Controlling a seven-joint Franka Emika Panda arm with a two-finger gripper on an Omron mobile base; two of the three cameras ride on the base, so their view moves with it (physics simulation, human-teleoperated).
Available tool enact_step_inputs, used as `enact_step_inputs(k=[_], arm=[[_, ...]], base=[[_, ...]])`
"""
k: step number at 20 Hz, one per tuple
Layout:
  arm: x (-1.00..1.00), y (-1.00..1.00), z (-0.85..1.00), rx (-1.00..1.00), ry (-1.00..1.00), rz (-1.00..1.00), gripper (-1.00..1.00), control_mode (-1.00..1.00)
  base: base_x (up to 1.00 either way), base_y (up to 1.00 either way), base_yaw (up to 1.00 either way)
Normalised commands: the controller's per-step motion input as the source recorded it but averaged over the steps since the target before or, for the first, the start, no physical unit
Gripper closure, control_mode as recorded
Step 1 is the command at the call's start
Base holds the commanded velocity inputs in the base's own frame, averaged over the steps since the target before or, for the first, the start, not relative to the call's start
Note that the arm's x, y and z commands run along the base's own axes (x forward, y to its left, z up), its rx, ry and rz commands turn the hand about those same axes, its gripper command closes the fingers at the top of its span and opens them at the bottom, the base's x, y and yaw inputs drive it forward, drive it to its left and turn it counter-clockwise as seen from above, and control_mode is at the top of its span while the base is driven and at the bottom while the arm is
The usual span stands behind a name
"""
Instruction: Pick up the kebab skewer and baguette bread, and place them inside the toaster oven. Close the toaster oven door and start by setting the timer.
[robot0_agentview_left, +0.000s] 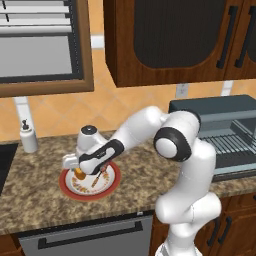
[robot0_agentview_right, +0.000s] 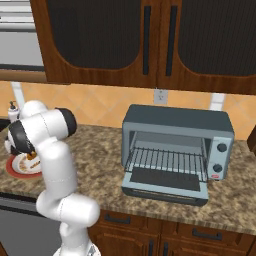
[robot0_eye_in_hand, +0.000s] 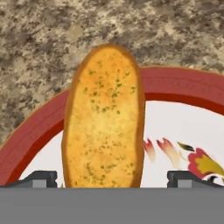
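The baguette bread (robot0_eye_in_hand: 105, 122), a golden oval loaf, lies on a white plate with a red rim (robot0_eye_in_hand: 175, 83). My gripper (robot0_eye_in_hand: 111, 178) is open and low over it, one fingertip (robot0_eye_in_hand: 41, 177) on each side of the loaf. From the left base view the gripper (robot0_agentview_left: 80, 170) hangs over the plate's (robot0_agentview_left: 112, 186) left part, just above the baguette (robot0_agentview_left: 79, 175). The kebab skewer (robot0_agentview_left: 98, 180) lies on the plate to the right of the loaf. The toaster oven (robot0_agentview_right: 177, 127) stands at the right with its door (robot0_agentview_right: 165, 187) dropped open and the wire rack showing.
A white soap dispenser (robot0_agentview_left: 28, 136) stands behind and left of the plate. Dark wooden wall cabinets (robot0_agentview_left: 170, 40) hang over the granite counter (robot0_agentview_left: 40, 200). A dark edge (robot0_agentview_left: 5, 162) borders the counter at far left.
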Motion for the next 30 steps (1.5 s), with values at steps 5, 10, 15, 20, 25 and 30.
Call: enact_step_inputs(k=[5, 10, 15, 20, 25, 30], arm=[[0.18, 0.14, -0.21, 0.00, 0.05, 0.00, -1.00, -1.00], [0.06, 0.00, -0.22, 0.00, 0.05, 0.00, 1.00, -1.00], [0.00, -0.04, -0.25, 0.00, 0.03, 0.00, 1.00, -1.00], [-0.25, -0.35, 0.35, 0.02, 0.00, 0.00, 1.00, -1.00], [-0.95, -0.78, 1.00, 0.10, 0.00, 0.00, 1.00, -1.00], [-0.87, -1.00, 0.96, 0.03, 0.00, 0.01, 1.00, -1.00]], base=[[0.00, 0.00, 0.00], [0.00, 0.00, 0.00], [0.00, 0.00, 0.00], [0.00, 0.00, 0.00], [0.00, 0.00, 0.00], [0.00, 0.00, 0.00]])
